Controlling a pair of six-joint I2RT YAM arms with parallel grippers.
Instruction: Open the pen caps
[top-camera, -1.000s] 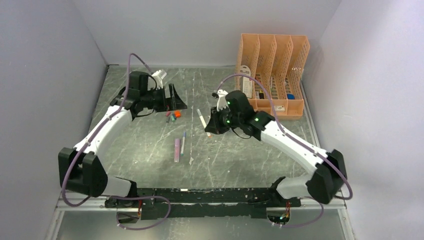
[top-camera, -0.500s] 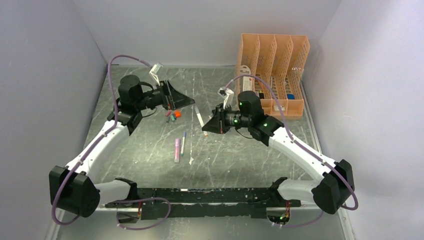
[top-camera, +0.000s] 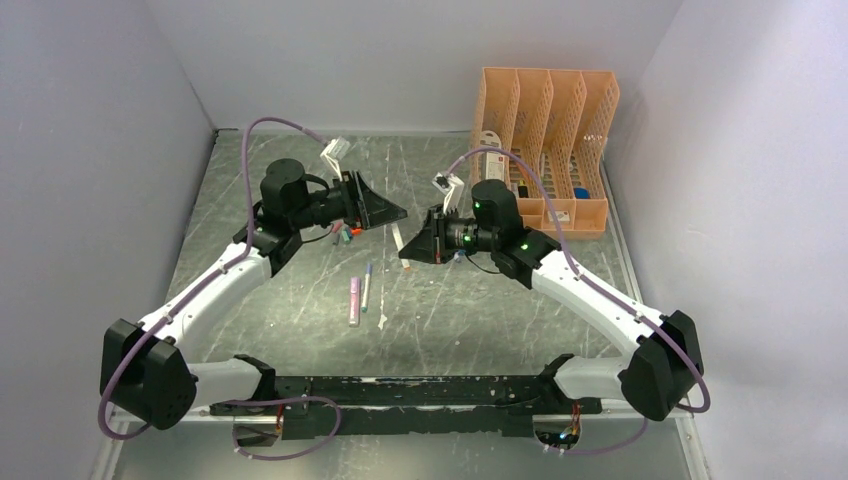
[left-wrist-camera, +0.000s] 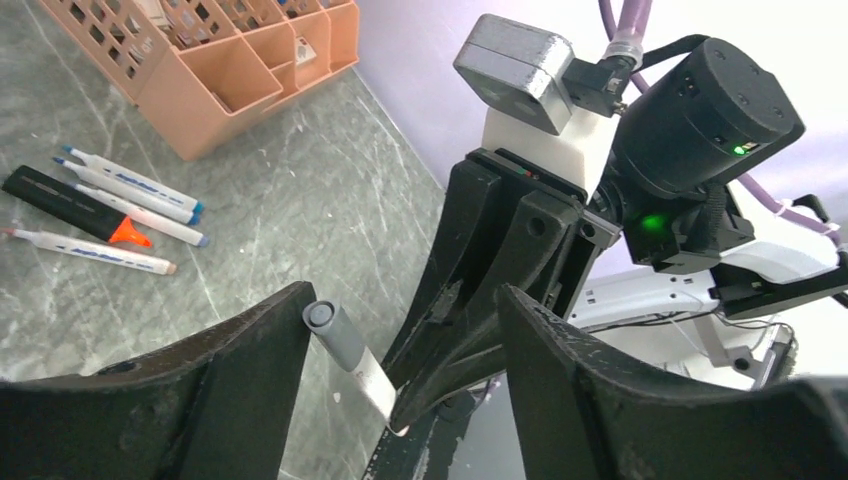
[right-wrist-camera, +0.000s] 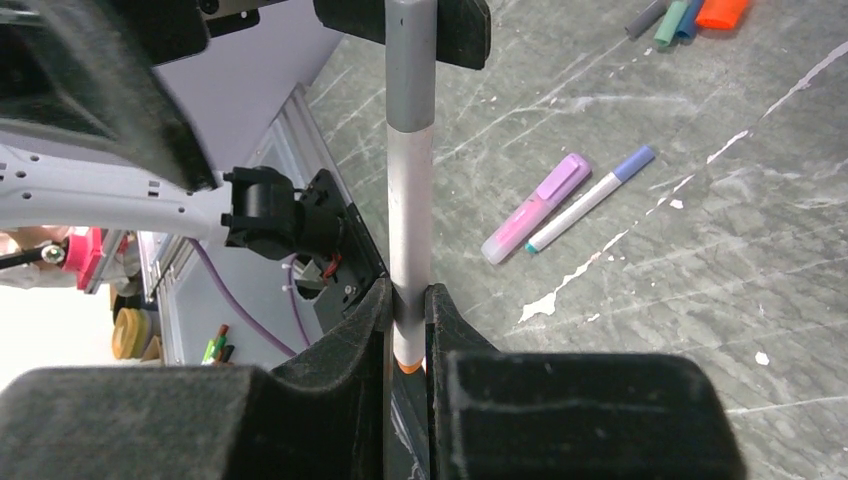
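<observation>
the white pen (right-wrist-camera: 410, 200) is light, stiff and smooth. its grey cap (left-wrist-camera: 335, 335) is likely a snug push-fit, best pinched across its sides and pulled straight along the barrel. the right tool (right-wrist-camera: 405, 300) clamps the barrel, raised over mid tabletop (top-camera: 300, 290). the left tool (left-wrist-camera: 400, 310), jaws wide, straddles the cap; a second ago it stood further left, apart from the pen.

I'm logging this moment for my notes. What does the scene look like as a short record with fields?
right gripper: shut on the white pen, holding it out toward the other arm
left gripper: open, fingers either side of the grey cap, not clamped
grey cap: on the pen
lying loose: pink-purple highlighter, purple-capped pen
</observation>
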